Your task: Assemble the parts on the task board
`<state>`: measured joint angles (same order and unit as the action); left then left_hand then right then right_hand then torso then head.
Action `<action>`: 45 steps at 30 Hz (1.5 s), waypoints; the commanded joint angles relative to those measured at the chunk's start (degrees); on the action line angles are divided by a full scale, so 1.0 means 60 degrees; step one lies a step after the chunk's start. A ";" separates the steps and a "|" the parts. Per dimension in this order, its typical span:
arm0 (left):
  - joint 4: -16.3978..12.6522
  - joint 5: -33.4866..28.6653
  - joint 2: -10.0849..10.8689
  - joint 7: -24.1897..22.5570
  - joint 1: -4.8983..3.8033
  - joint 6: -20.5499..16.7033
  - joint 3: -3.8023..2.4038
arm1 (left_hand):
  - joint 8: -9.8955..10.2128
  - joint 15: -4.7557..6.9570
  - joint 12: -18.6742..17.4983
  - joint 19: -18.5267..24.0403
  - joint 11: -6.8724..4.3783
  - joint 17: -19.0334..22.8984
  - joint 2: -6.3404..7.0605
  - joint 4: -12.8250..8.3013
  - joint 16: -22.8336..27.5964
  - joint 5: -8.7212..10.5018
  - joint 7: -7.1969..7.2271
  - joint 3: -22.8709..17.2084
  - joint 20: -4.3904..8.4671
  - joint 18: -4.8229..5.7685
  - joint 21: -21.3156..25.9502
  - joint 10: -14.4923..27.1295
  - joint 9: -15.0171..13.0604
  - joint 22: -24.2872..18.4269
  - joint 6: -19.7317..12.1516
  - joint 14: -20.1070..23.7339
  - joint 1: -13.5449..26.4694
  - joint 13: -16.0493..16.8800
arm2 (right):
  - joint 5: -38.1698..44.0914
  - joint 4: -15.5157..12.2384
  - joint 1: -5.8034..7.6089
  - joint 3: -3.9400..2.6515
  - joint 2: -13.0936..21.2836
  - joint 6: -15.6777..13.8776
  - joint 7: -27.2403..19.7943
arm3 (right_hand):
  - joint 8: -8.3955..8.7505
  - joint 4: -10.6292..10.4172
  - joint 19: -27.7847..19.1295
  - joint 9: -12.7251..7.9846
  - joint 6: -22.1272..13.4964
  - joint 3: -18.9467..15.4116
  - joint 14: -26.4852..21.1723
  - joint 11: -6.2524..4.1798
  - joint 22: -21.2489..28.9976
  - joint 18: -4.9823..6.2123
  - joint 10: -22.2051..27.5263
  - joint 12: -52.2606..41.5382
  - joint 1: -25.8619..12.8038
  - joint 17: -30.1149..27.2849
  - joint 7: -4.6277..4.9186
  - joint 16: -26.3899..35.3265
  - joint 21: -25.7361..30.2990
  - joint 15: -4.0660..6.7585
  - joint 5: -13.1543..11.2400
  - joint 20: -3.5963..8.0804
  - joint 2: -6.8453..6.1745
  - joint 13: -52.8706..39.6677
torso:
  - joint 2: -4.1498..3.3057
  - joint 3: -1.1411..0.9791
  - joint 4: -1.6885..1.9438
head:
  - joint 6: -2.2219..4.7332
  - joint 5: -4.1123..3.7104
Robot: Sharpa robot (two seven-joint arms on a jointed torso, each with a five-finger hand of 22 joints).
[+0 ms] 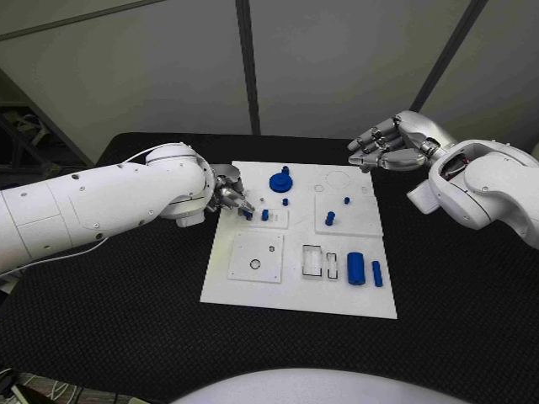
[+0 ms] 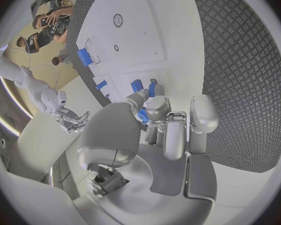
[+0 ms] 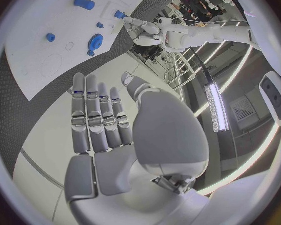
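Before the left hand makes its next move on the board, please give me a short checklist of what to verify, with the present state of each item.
1. Left hand is at the task board, at its left edge: ok.
2. Left hand holds a small blue part between its fingertips: ok, seen in the left wrist view.
3. Which slot this part is meant for: cannot tell.
4. Right hand stays off the board, behind its far right corner, holding nothing: ok.
5. Blue gear stands clear of the left hand: ok.
6. Blue cylinder and blue bar lie apart from the left hand, near the board's right side: ok.
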<state>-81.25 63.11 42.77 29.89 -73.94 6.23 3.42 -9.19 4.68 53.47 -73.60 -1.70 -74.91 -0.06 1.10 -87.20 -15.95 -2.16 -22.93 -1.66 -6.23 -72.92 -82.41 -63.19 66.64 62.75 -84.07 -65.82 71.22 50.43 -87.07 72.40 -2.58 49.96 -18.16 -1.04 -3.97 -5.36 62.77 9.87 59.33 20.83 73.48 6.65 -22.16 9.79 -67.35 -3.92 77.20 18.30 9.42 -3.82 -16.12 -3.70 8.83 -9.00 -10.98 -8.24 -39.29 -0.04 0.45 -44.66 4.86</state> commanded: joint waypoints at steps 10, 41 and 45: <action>0.0025 0.0092 -0.0041 0.0027 0.0004 0.0380 0.0014 | -0.0016 0.0042 0.0009 -0.0031 -0.0034 -0.1919 0.0001 -0.1570 -0.0057 -0.0009 0.0001 -0.1654 0.0008 0.0056 -0.0010 -0.0062 -0.0007 -0.0020 0.0073 -0.0850 -0.0094 -0.0014 | 0.0015 -0.0008 0.0018 -0.0008 -0.0002 0.0080 -0.0078 | 0.0042 0.0016 0.0012 0.0008 -0.0065 -0.0054 -0.0049 0.0006 0.0009 0.0083 0.0044 0.0029 -0.0024 -0.0008 0.0035 0.0047 0.0034 0.0003 0.0051 -0.0079 0.0065 0.0009 | -0.0001 -0.0006 0.0001 | -0.0031 -0.0004; 0.0153 0.0088 -0.0216 0.0104 0.0013 0.0768 0.0231 | -0.0015 0.0055 0.0137 -0.0055 -0.0022 -0.1998 0.0222 -0.1386 -0.0114 0.0153 0.0024 -0.1653 0.0011 0.0065 -0.0027 -0.0178 0.0025 0.0042 0.0219 -0.0868 0.0172 0.0030 | 0.0015 -0.0031 0.0018 -0.0008 0.0009 0.0091 -0.0079 | 0.0042 0.0016 0.0012 0.0008 -0.0065 -0.0054 -0.0049 0.0006 0.0009 0.0083 0.0044 0.0029 -0.0024 -0.0008 0.0035 0.0047 0.0034 0.0003 0.0051 -0.0079 0.0065 0.0009 | 0.0004 -0.0009 -0.0003 | -0.0103 -0.0029; 0.0180 0.0088 -0.0247 0.0131 0.0013 0.0771 0.0235 | -0.0004 0.0070 0.0139 -0.0066 -0.0038 -0.2000 0.0331 -0.1293 -0.0116 0.0206 0.0050 -0.1610 0.0021 0.0068 -0.0033 -0.0198 0.0036 0.0063 0.0240 -0.0868 0.0271 0.0025 | 0.0015 -0.0036 0.0018 -0.0008 0.0011 0.0088 -0.0080 | 0.0043 0.0008 0.0026 0.0010 -0.0067 -0.0067 -0.0054 0.0008 0.0031 0.0084 0.0044 0.0026 -0.0031 -0.0024 0.0037 0.0046 0.0063 0.0000 0.0054 -0.0083 0.0069 0.0021 | 0.0004 -0.0008 -0.0004 | -0.0090 -0.0037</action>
<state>-80.03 63.66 41.47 30.12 -74.33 8.12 4.44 -8.97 4.69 54.14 -73.59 -1.91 -74.91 1.57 0.22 -87.56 -14.99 -1.89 -25.40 -1.66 -6.23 -72.92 -83.29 -63.01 66.97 63.83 -84.04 -64.17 71.36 50.43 -87.15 72.40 -2.58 50.01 -17.88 -1.07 -3.97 -5.36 62.98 9.87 59.13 20.83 73.49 6.65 -22.02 9.80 -67.35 -3.92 77.20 18.20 9.63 -3.82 -16.13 -3.69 8.83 -9.21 -10.98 -8.17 -39.28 -0.08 0.41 -45.25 4.69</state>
